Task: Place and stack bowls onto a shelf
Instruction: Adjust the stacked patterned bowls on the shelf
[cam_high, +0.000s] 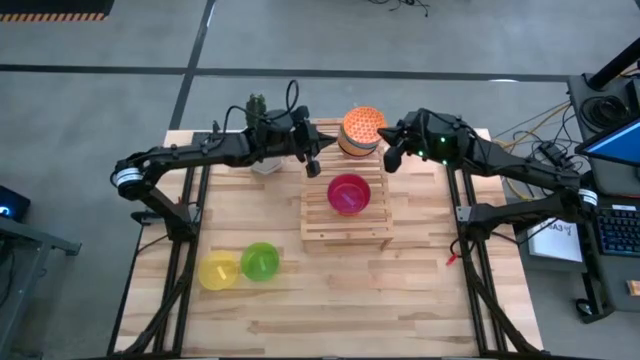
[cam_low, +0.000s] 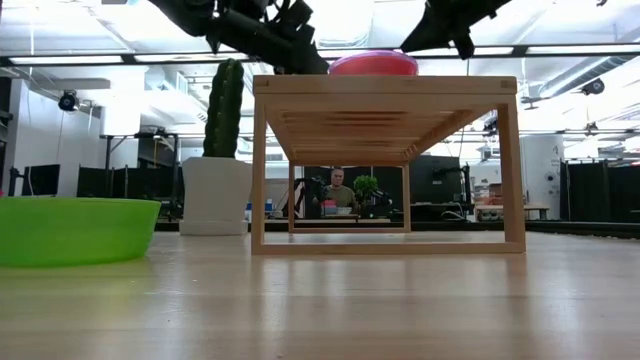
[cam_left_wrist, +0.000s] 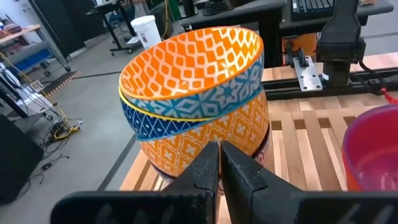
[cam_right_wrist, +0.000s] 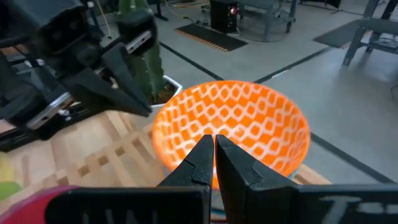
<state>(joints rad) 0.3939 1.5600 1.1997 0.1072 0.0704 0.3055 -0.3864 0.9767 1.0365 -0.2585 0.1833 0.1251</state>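
The wooden slatted shelf (cam_high: 345, 215) stands mid-table. A magenta bowl (cam_high: 348, 192) rests on its slats. At the shelf's far end stands a stack of patterned bowls (cam_high: 362, 130): an orange lattice bowl (cam_left_wrist: 193, 59) on top, a blue-white one (cam_left_wrist: 186, 109) under it and an orange-yellow one (cam_left_wrist: 186, 146) below. My left gripper (cam_high: 313, 166) hovers shut left of the stack, and my right gripper (cam_high: 392, 160) hovers shut right of it. Both hold nothing. A yellow bowl (cam_high: 218, 271) and a green bowl (cam_high: 260, 261) sit on the table at the near left.
A white pot with a cactus (cam_low: 218, 150) stands at the far left of the shelf, partly under my left arm. The green bowl (cam_low: 70, 228) fills the low view's left. A person (cam_low: 338, 188) sits in the room beyond the table.
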